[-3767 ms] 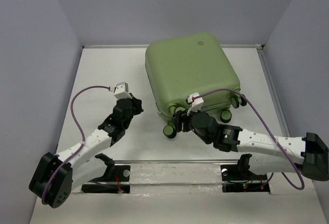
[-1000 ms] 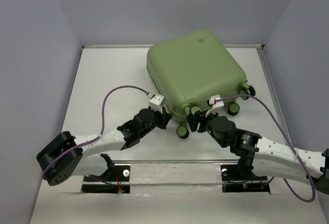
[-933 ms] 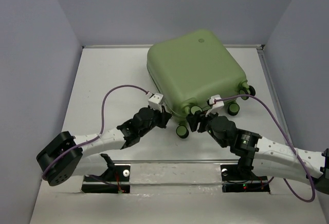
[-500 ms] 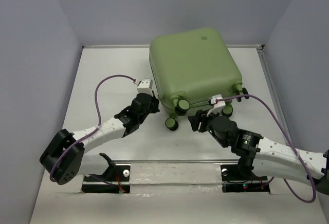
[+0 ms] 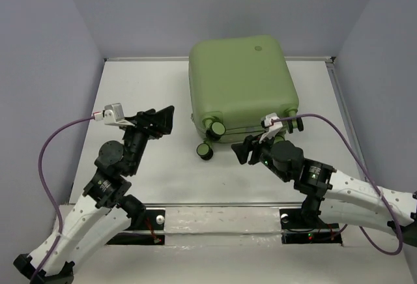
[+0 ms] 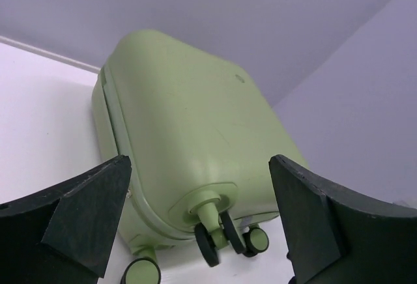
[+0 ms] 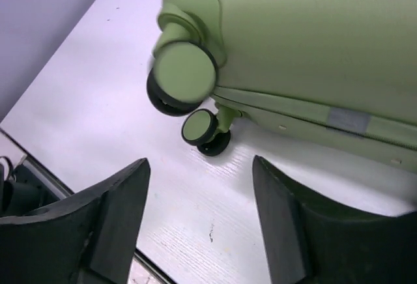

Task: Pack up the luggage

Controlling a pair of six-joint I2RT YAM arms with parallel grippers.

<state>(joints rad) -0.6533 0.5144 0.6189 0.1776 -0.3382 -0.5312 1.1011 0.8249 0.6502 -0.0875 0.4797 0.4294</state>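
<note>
The light-green luggage lies shut on its side at the back middle of the table, wheels toward me. My left gripper hangs raised to its left, apart from it, jaws open and empty. In the left wrist view the luggage and a wheel pair show between the spread fingers of the left gripper. My right gripper is held raised in front of the luggage's wheeled end, open and holding nothing. In the right wrist view, the wheels and shell lie beyond the right gripper.
Grey walls close in the white table at the back and sides. A metal rail runs along the near edge by the arm bases. A purple cable loops off the left wrist.
The left gripper let go at the luggage's near left corner, opened and pulled back up and left. The luggage turned squarer and its wheeled end swung to the left. The right gripper opened wider.
</note>
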